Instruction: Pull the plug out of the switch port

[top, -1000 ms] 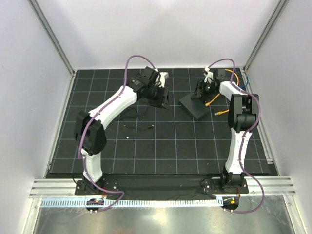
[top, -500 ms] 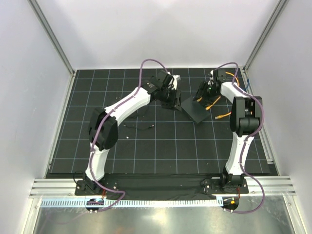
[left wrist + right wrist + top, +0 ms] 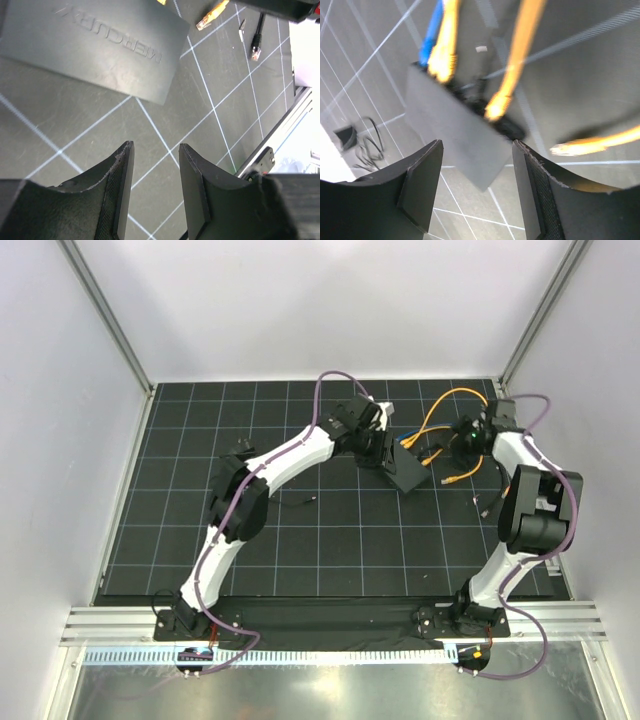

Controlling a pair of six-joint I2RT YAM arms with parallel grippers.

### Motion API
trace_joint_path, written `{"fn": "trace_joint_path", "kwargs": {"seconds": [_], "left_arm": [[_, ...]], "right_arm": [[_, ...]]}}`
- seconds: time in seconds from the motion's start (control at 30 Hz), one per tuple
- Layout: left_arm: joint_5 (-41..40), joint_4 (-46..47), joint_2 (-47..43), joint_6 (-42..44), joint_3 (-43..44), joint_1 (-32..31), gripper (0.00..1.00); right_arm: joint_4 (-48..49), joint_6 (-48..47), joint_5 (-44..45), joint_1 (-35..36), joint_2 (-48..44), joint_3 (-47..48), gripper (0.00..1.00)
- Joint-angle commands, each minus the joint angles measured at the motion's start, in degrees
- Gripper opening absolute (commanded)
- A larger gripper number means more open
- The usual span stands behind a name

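Observation:
The switch is a flat matte-black box lying at an angle on the black grid mat. In the right wrist view its port edge carries two orange plugs and a blue one, all blurred. My right gripper hovers open beside the box, holding nothing. In the top view it sits just right of the switch. My left gripper is open and empty over bare mat, just short of the lettered box. From above it is at the switch's left side.
A loose orange plug and a loose black plug lie right of the switch. Orange cable loops toward the back. A small black lump with thin wire lies left. An aluminium rail borders the mat's right edge.
My left arm has swung right, up to the switch. My right gripper has drawn back to the right of the box and its jaws have widened. The orange cable now is less hidden.

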Motion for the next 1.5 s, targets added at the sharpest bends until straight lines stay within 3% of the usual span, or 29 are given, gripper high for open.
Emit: {"fn": "trace_joint_path", "kwargs": {"seconds": [0.0,0.2,0.53,1.03,1.47], "left_arm": [[0.29,3.43,1.27,-0.38,3.24,-0.16,0.45],[0.03,7.39,4.08,-1.79,4.55,-0.68,0.45],[-0.32,7.92,6.54,-1.79,5.44,-2.09,0.45],[0.20,10.03,12.34,-1.08,11.23,-2.44,0.47],[-0.41,12.58,14.37,-3.63,10.19,-2.35,0.38]], "right_arm": [[8.57,4.96,-7.59,-4.38,-1.80,-5.16,0.64],[15.07,6.45,-11.63,-6.41,-3.30,-11.57,0.64],[19.29,10.05,-14.62,-11.95,-3.30,-12.20,0.63],[26.84,12.08,-19.99,-11.86,3.91,-14.13,0.56],[30.99,11.91,-21.04,-10.19,7.16,-16.86,0.46]]}}
